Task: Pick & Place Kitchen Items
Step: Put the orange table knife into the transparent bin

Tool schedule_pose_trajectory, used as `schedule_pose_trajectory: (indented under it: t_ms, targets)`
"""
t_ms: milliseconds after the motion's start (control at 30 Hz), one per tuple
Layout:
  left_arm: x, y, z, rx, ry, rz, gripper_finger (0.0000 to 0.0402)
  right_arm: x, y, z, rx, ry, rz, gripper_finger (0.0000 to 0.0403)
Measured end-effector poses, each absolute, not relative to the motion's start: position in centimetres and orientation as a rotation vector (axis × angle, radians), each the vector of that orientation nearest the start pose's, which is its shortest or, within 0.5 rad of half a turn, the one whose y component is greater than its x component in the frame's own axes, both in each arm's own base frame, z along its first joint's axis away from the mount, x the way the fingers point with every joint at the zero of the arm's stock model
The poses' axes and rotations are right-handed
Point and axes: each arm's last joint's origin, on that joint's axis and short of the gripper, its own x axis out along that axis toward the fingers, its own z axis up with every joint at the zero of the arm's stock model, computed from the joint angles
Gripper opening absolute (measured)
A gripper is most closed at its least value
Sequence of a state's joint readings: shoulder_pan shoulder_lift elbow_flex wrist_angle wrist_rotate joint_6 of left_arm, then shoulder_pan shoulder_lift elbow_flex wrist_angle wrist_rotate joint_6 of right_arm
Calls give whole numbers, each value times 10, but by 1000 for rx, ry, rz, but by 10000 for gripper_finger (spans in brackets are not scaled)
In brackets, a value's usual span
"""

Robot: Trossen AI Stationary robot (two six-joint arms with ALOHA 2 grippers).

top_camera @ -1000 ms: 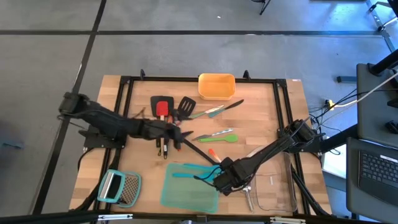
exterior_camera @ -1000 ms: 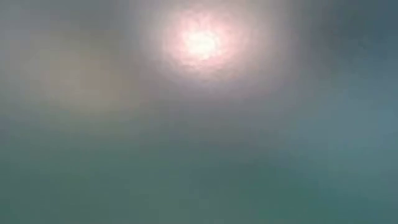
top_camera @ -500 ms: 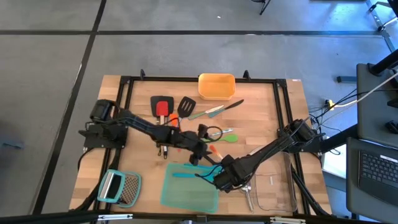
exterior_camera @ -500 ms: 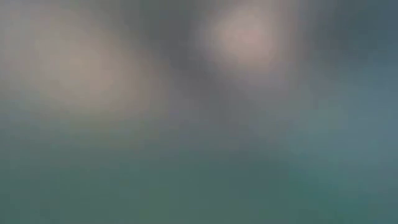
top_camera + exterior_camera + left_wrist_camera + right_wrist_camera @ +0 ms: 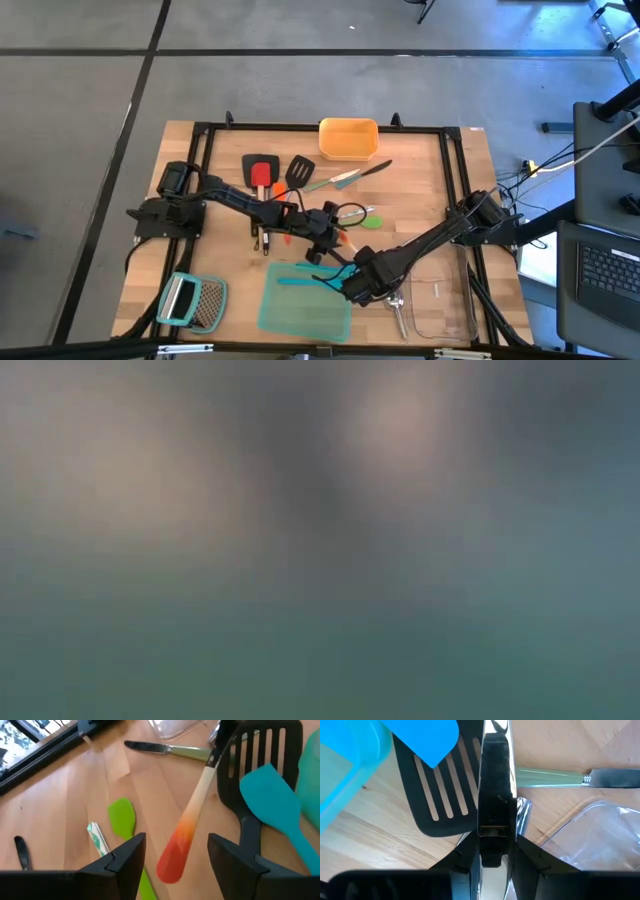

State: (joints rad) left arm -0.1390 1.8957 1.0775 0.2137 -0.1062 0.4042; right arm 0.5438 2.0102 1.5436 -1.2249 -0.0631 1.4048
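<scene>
An orange-handled utensil (image 5: 187,827) with a cream neck and a black front part slants between my two grippers. My left gripper (image 5: 175,857) is open; its fingers stand on either side of the orange handle's free end without touching it. My right gripper (image 5: 492,855), near the teal container, is shut on the utensil's black part. Beside it on the table lie a black slotted turner (image 5: 260,765) and a teal spatula (image 5: 272,802). A green spatula (image 5: 122,817) and a green-handled knife (image 5: 167,749) also lie on the wood. The low view shows only blur. My right gripper pinches the utensil's narrow black part (image 5: 493,815) between its two fingers, coming from above and pointing down. The black part stands on edge and runs on from the fingers toward my left gripper. Whether the utensil touches the table cannot be seen.
A teal container (image 5: 305,302) and a clear container (image 5: 440,305) stand at the near edge, and an orange container (image 5: 348,138) at the far edge. A grater (image 5: 192,300) lies near left. A red turner (image 5: 262,172) and another black turner (image 5: 300,172) lie far left of centre.
My left gripper has travelled toward the table's right and near edges, sinking and tipping further down, until its fingers flank the orange handle's end.
</scene>
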Motion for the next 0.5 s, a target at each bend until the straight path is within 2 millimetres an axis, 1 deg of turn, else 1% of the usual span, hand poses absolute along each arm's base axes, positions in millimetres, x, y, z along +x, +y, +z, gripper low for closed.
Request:
schedule_pose_trajectory:
  t_ms: [233,500]
  targets:
    - [393,-53,163,459,561,-171,209,314,189,190,636,1584,-744,85]
    - [397,-54,158,451,524,-196,209,315,187,190,631,1575,-747,85]
